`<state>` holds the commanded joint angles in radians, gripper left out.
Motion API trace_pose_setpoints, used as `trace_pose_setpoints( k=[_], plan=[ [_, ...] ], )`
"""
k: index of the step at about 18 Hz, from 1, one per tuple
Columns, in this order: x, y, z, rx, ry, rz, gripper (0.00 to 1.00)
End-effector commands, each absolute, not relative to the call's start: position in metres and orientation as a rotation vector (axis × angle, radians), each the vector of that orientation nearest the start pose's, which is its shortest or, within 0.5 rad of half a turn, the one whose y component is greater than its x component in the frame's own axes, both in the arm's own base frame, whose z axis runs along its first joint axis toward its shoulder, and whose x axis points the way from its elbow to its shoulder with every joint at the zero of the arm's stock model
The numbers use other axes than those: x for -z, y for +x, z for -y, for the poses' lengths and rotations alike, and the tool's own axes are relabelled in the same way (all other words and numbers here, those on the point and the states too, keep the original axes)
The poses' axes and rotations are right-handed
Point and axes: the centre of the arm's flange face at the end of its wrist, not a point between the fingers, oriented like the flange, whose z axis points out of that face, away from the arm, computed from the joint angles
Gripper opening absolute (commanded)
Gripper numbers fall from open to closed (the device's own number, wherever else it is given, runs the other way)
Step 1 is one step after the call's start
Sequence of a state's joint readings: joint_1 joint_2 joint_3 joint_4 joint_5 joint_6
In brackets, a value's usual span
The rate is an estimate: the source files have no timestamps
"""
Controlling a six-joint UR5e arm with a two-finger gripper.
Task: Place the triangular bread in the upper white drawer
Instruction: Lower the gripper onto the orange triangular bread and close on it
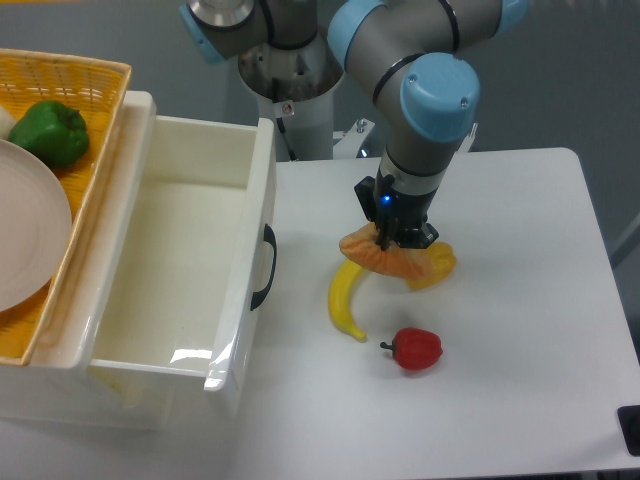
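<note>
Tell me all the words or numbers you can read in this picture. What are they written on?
None can be read.
A small red-and-white sticker sits on the robot's white base, but it is too small and blurred to read.
The white drawer, the triangular bread and the end effector show no writing.

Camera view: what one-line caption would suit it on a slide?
Gripper meets the triangular bread beside a banana, the white drawer open nearby.

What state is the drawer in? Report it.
Open and empty: the drawer is pulled out, bare white floor showing; the bread is in the gripper, above the table.
</note>
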<state>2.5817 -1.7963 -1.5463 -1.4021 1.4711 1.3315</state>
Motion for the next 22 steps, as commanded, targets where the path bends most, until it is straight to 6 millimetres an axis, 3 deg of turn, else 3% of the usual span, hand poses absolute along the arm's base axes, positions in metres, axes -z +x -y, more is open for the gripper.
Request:
trace_pose_setpoints(
  k=[14, 22],
  plan=[
    [-0.400, -0.411, -0.431, 0.101, -3.017, -0.436, 0.00],
    [-0.419, -0.419, -0.434, 0.065, -2.987, -0.363, 0.00]
  ],
)
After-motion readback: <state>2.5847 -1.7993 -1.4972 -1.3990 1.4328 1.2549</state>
